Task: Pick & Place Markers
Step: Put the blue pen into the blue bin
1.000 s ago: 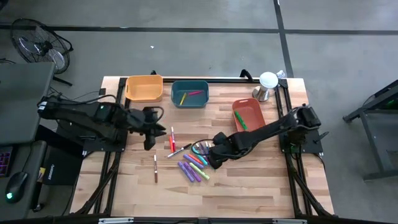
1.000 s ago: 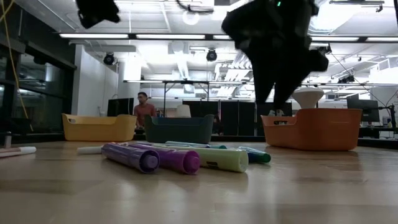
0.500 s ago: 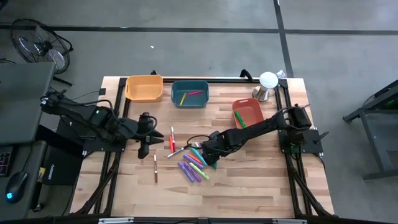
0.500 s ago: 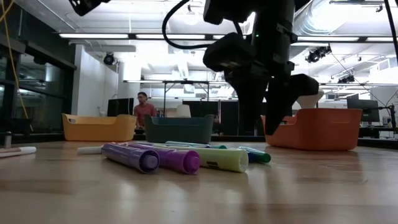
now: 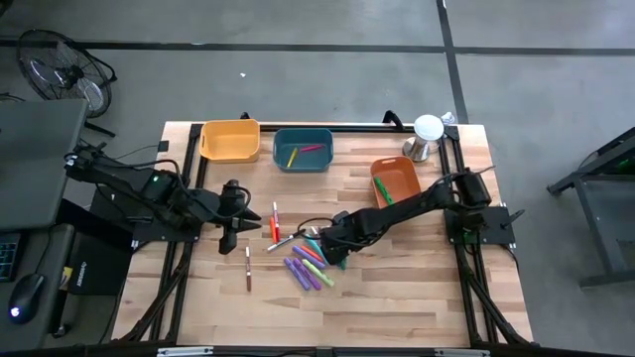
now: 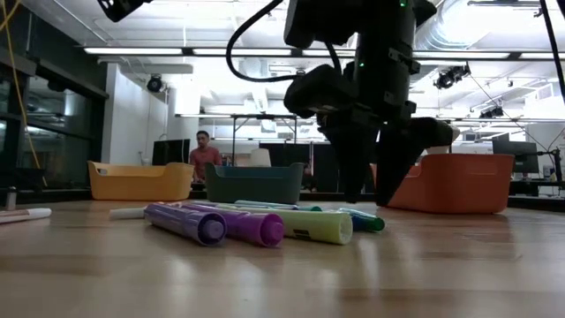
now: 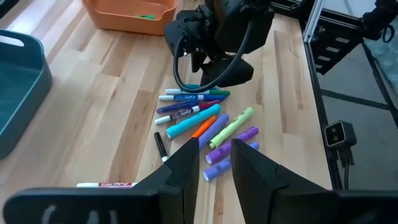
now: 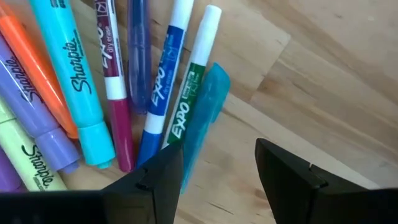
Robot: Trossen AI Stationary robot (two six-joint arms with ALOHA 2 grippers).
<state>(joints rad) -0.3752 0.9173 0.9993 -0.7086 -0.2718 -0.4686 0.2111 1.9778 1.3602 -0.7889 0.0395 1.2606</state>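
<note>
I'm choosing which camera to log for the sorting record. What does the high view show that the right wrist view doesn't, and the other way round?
Only the high view shows the yellow bin, the teal bin with markers inside, the orange bin, the left gripper waiting beside a red marker, and a brown marker lying apart.

Only the right wrist view shows the printed labels, such as on the green Expo marker and the teal Sharpie.

Both show the right gripper, open, over the marker cluster.
</note>
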